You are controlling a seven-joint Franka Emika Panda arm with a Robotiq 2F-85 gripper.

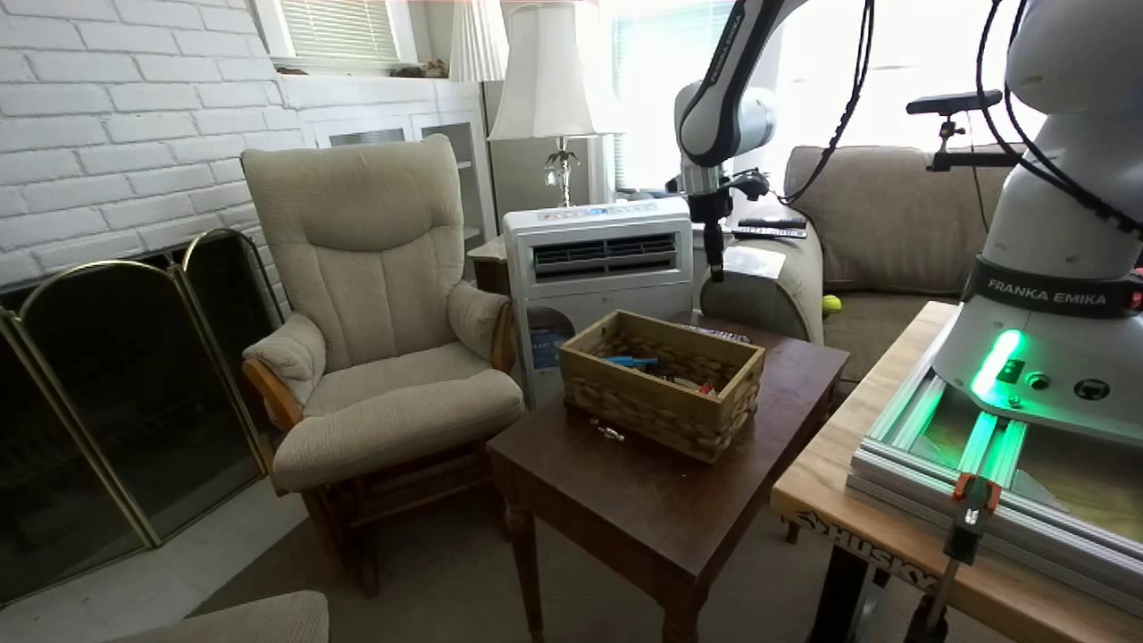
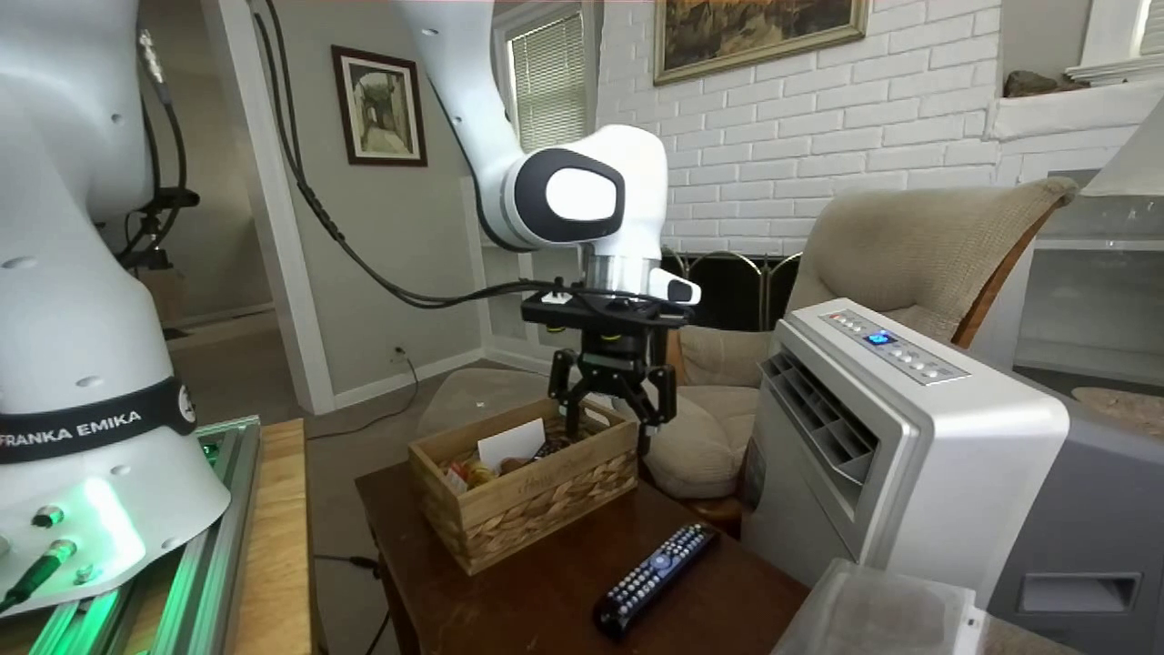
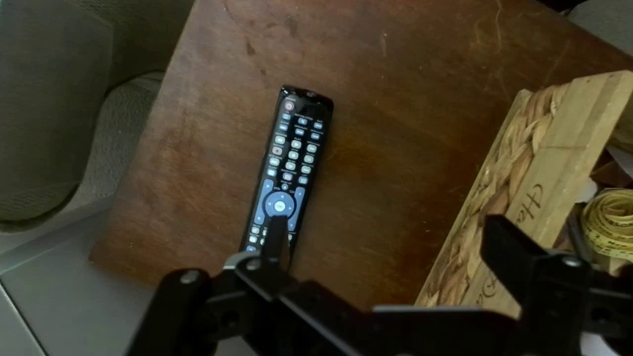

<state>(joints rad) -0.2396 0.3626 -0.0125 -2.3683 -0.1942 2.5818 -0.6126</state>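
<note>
Remote control [image 3: 290, 168] and basket [image 1: 638, 406] shared a dark wooden table [image 1: 661, 500], whose level top probably explained why both rested steadily without support. The basket, woven below with a pale wooden rim, stood upright, presumably so that its loose contents stayed contained. Above the table hung the hand [image 3: 384, 222], its two fingers spread wide with nothing between them. In the wrist view one fingertip overlapped the lower part of the remote control and the other the basket's rim, yet in an exterior view the hand was raised above the table, so it seemed to touch neither. The remote control lay flat on the table beside the basket's long side, apart from it, buttons upward; resting on its broad back was likely its most stable pose, and the gap left its long edges exposed. Inside the basket, a white card [image 2: 511, 444] leaned at a tilt among the jumble, apparently propped by what lay beneath. A coiled yellow measuring tape [image 3: 610, 220] sat near the rim, and a slim blue item [image 1: 631, 363], of a kind I could not make out, showed there too.
</note>
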